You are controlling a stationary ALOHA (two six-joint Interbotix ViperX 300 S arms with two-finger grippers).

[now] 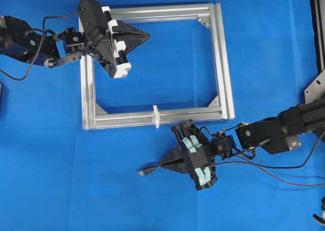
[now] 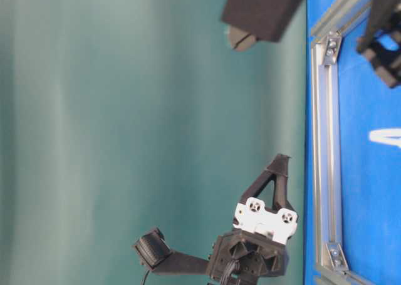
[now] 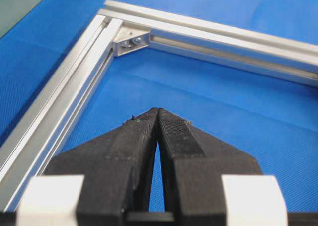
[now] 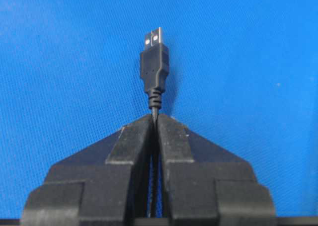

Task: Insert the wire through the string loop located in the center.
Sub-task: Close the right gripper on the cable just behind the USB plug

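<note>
The wire's dark plug [image 1: 147,171] with a metallic tip lies low over the blue mat, below the frame. My right gripper [image 1: 162,164] is shut on the wire just behind the plug. In the right wrist view the plug [image 4: 154,57] sticks out straight ahead of my right gripper [image 4: 155,117]. The string loop [image 1: 156,116] stands upright, whitish, at the middle of the silver frame's near bar [image 1: 122,120], above and slightly right of the plug. My left gripper [image 1: 146,36] is shut and empty over the frame's inside, near its upper left corner; it also shows in the left wrist view [image 3: 158,111].
The wire's slack [image 1: 284,179] trails right across the mat under the right arm. Silver corner brackets [image 3: 131,39] sit inside the frame's corners. A black stand edge [image 1: 317,84] is at the far right. Blue mat surrounds the frame.
</note>
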